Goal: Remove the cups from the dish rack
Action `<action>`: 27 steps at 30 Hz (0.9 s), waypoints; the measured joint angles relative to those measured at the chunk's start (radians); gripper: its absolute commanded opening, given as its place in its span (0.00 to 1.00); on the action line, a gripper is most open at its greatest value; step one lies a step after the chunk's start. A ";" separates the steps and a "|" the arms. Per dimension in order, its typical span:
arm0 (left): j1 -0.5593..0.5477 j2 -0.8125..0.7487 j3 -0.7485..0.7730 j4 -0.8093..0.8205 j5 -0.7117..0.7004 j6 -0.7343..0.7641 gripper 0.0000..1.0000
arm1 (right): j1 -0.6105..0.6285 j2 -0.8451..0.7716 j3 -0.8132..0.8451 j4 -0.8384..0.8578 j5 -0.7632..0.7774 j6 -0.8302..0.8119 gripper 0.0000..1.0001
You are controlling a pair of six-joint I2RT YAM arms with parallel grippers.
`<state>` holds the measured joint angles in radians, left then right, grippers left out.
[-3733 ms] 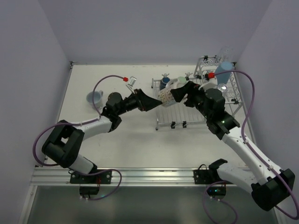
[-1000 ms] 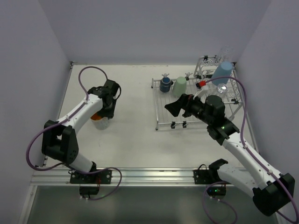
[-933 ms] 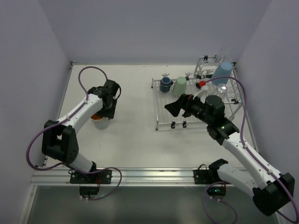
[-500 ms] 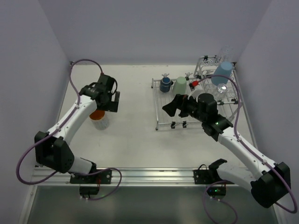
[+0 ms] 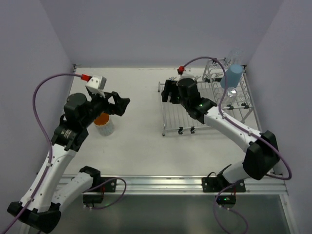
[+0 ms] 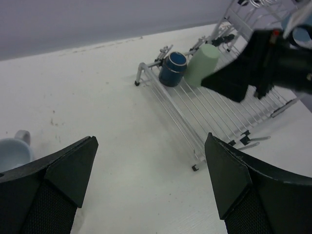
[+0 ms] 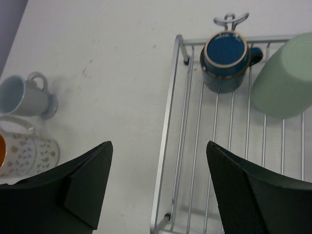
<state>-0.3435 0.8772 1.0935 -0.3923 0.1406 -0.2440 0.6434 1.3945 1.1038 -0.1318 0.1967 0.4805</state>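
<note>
The silver wire dish rack (image 5: 195,117) stands at the right. In the right wrist view, a dark blue mug (image 7: 226,61) and a pale green tumbler (image 7: 285,83) stand on the far end of its flat grid (image 7: 168,141). My right gripper (image 5: 168,93) is open and empty, hovering above the grid near the mug. A light blue tumbler (image 5: 233,75) and clear glasses (image 5: 233,91) sit on the raised section. The whitish cup with an orange inside (image 5: 104,123) stands on the table at the left. My left gripper (image 5: 119,106) is open and empty, raised above it.
A pale blue-grey handled mug (image 7: 24,95) stands on the table beside the whitish cup (image 7: 24,153); it also shows in the left wrist view (image 6: 12,151). Walls enclose the table on three sides. The rack's left rail (image 6: 165,114) lies between the arms.
My left gripper has let go of the whitish cup on the table and lifted back, open. My right gripper has swung to the rack's far left end, over the dark blue mug.
</note>
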 measured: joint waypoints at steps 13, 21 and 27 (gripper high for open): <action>-0.010 -0.232 -0.361 0.183 0.167 -0.007 1.00 | -0.017 0.472 0.499 -0.148 0.259 -0.160 0.68; -0.073 -0.227 -0.361 0.204 0.179 -0.006 1.00 | -0.068 0.583 0.608 -0.218 0.291 -0.207 0.73; -0.082 -0.220 -0.361 0.205 0.179 -0.006 1.00 | -0.099 0.620 0.626 -0.223 0.282 -0.209 0.74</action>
<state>-0.4252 0.6575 0.7322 -0.1875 0.3195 -0.2501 0.5446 2.0148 1.7298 -0.3546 0.4786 0.2710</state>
